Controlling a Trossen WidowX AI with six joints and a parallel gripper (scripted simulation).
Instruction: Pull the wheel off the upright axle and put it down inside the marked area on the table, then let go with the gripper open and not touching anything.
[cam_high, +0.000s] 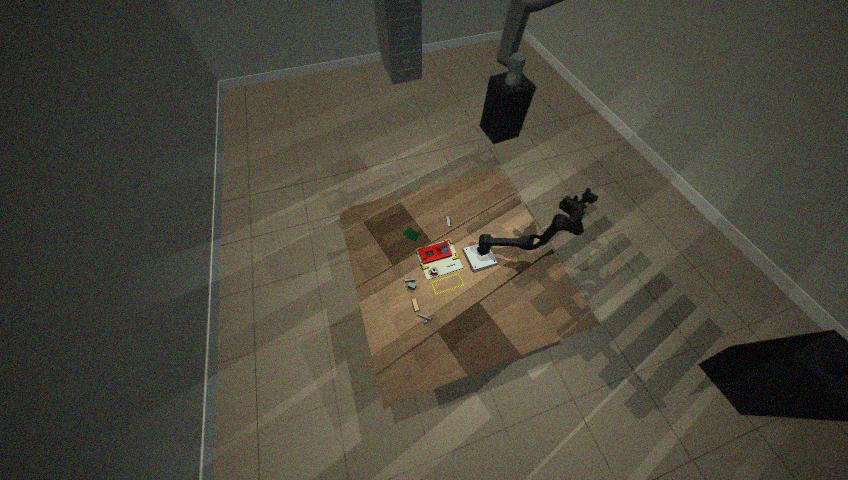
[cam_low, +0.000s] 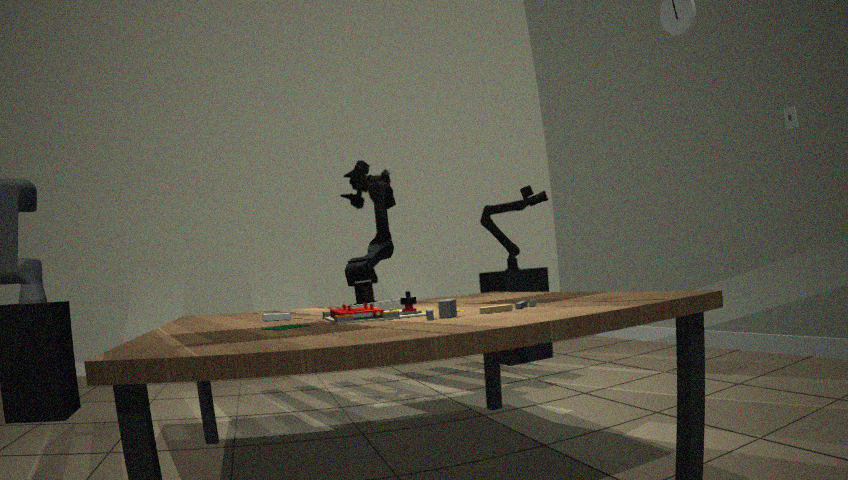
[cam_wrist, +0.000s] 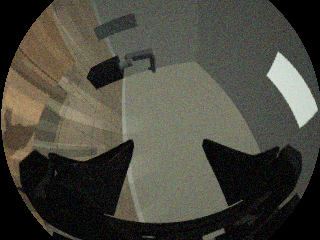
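Note:
The dark wheel (cam_high: 433, 271) (cam_low: 408, 300) sits around the upright axle on a small red base, near one end of a pale plate. The axle's tip shows above it in the exterior view. The marked area (cam_high: 449, 289) is a yellow dashed rectangle flat on the table beside that plate, with nothing inside it. My gripper (cam_low: 346, 184) (cam_wrist: 170, 143) is open and empty, high above table height and far from the wheel. In the wrist view only wall and floor show between the fingers; wheel and marked area are out of that view.
A red board (cam_high: 436, 254) (cam_low: 357, 311) lies beside the wheel's stand. A green plate (cam_high: 411, 234) (cam_low: 285, 327), a tan block (cam_high: 415, 305) (cam_low: 496, 308), a tall grey block (cam_low: 446, 308) and several other grey pieces lie around. The arm's white base plate (cam_high: 474, 262) is close by.

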